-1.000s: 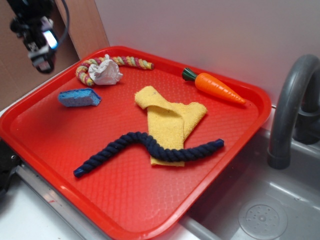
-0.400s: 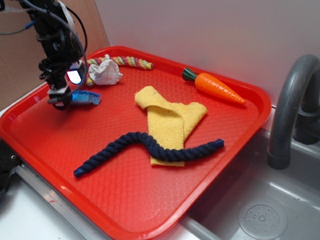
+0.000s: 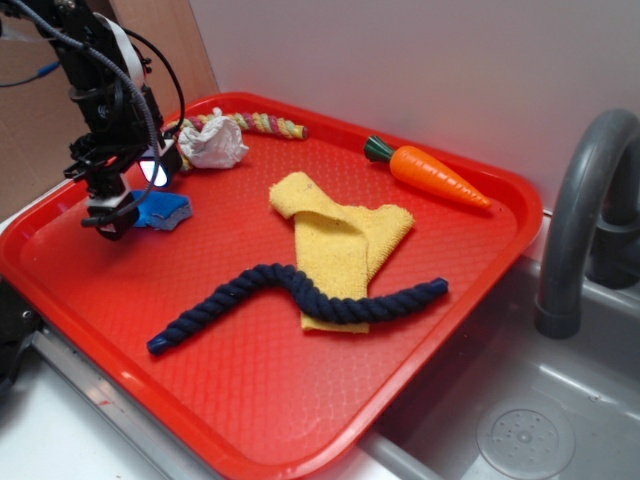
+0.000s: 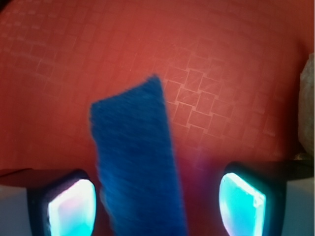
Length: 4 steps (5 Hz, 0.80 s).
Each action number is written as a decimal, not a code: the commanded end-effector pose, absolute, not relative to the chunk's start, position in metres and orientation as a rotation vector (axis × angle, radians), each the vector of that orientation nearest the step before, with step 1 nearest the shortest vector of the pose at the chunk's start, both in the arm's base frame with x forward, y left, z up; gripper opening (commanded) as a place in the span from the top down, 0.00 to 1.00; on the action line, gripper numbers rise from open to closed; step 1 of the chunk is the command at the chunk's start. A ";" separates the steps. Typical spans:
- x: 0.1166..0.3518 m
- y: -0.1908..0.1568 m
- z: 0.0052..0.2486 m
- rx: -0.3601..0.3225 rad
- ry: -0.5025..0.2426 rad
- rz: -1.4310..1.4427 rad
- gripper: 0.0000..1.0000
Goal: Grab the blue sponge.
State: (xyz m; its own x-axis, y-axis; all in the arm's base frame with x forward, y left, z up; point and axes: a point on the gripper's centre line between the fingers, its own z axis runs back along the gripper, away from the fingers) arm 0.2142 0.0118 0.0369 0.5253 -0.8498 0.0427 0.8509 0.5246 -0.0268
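A: How is the gripper (image 3: 112,222) sitting?

B: It is hanging low over the back-left part of the red tray (image 3: 250,400), with its jaws spread apart. In the wrist view the two glowing pads (image 4: 71,209) are standing wide on either side, and the blue sponge (image 4: 140,162) is lying between them, nearer the one on the left of that picture. I cannot tell whether that pad is touching it.

A: And where is the sponge lying on the tray?

B: The blue sponge (image 3: 165,211) is resting flat on the tray's surface, partly hidden behind the gripper in the exterior view, with its right end showing.

A: What is lying around it?

B: Just behind it, a crumpled white cloth (image 3: 213,143) is sitting on a multicoloured rope (image 3: 265,123) near the tray's back rim. Toward the middle, a yellow towel (image 3: 340,240) is lying folded, and a dark navy rope (image 3: 290,295) is curving across its front part. An orange toy carrot (image 3: 430,175) is lying near the far right rim. Beside the tray, a grey faucet (image 3: 580,210) is arching over a grey sink (image 3: 520,430).
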 end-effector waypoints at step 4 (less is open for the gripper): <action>0.206 -0.013 0.144 0.081 -0.012 -0.426 1.00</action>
State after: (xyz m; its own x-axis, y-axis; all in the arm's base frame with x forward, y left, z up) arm 0.1968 -0.0053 0.1356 0.9229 -0.3814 -0.0532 0.3841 0.9215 0.0579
